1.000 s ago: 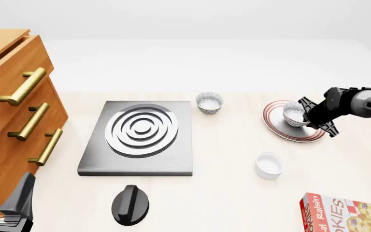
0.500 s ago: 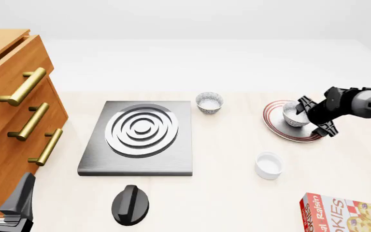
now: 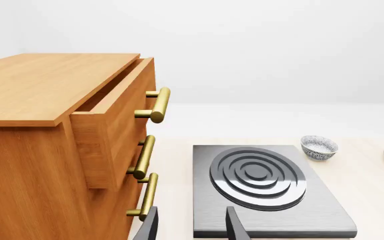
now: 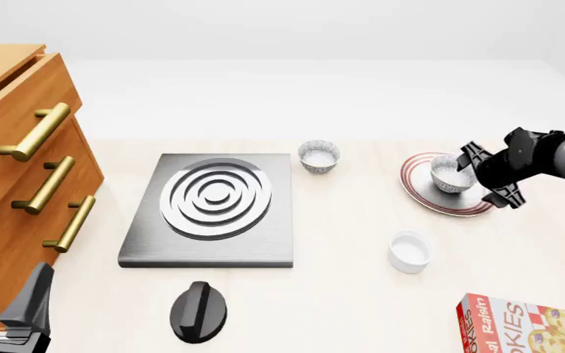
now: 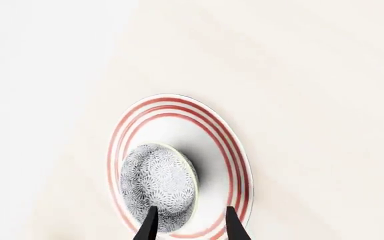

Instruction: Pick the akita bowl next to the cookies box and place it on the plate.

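Pale beige table [image 4: 361, 243] against plain white walls; akita bowl [image 4: 449, 173] sits on the plate [image 4: 422, 193], at nine o'clock of the right gripper [image 4: 488, 176], fingers spread, clear of it.

The akita bowl [image 4: 449, 175] on the plate [image 4: 419, 185] wore a dense grey-and-white flower-like speckle outside and was whitish inside, and the plate itself was white with thin red concentric rings at its rim; a second bowl [image 4: 318, 156] showed the same grey-and-white pattern. The cookies box [image 4: 526, 326] was red and white with white lettering and a yellowish cookie picture, and the ramekin [image 4: 409, 251] was plain white. The stove slab [image 4: 210, 210] was dark grey with silvery rings, its knob [image 4: 198, 310] black, the drawer cabinet [image 4: 20, 191] orange-brown wood with brass-gold handles, the table [image 4: 352, 279] pale cream, and both the left gripper [image 3: 190, 227] and right gripper [image 5: 189, 224] had black fingers.
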`<state>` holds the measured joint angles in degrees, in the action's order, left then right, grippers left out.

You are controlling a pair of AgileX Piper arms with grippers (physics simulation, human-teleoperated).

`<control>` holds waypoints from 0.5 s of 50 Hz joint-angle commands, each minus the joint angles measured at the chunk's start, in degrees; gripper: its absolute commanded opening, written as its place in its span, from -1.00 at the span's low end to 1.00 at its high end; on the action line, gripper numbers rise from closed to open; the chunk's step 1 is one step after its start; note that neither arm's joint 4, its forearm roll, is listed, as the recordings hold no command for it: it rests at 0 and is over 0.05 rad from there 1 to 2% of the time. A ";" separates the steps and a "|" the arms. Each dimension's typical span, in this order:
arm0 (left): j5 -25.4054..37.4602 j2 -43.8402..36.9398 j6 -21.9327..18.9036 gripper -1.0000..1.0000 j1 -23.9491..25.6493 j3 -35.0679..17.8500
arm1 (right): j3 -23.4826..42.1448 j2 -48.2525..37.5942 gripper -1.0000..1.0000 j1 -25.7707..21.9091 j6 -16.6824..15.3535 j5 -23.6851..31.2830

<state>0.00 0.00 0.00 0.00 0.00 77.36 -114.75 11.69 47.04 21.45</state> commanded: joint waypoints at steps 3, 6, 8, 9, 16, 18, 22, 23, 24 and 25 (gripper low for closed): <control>0.00 0.00 0.00 1.00 0.00 0.00 | -4.74 6.39 1.00 0.01 -1.37 0.97; 0.00 0.00 0.00 1.00 0.00 0.00 | -7.62 9.50 1.00 -0.06 -1.51 0.93; 0.00 0.00 0.00 1.00 0.00 0.00 | -8.30 10.15 1.00 -0.14 -1.55 0.83; 0.00 0.00 0.00 1.00 0.00 0.00 | -8.94 10.79 1.00 -0.23 -1.68 0.82; 0.00 0.00 0.00 1.00 0.00 0.00 | -14.73 17.85 1.00 -2.76 -2.96 0.44; 0.00 0.00 0.00 1.00 0.00 0.00 | -15.49 19.56 1.00 -2.59 -4.09 1.11; 0.00 0.00 0.00 1.00 0.00 0.00 | -18.04 23.10 1.00 -3.39 -4.63 1.44; 0.00 0.00 0.00 1.00 0.00 0.00 | -18.45 24.48 1.00 -3.33 -5.32 1.86; 0.00 0.00 0.00 1.00 0.00 0.00 | -19.20 25.52 1.00 -3.68 -5.16 1.81; 0.00 0.00 0.00 1.00 0.00 0.00 | -20.33 26.93 1.00 -4.16 -5.00 1.78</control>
<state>0.00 0.00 0.00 0.00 0.00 63.43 -97.01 9.36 43.60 22.53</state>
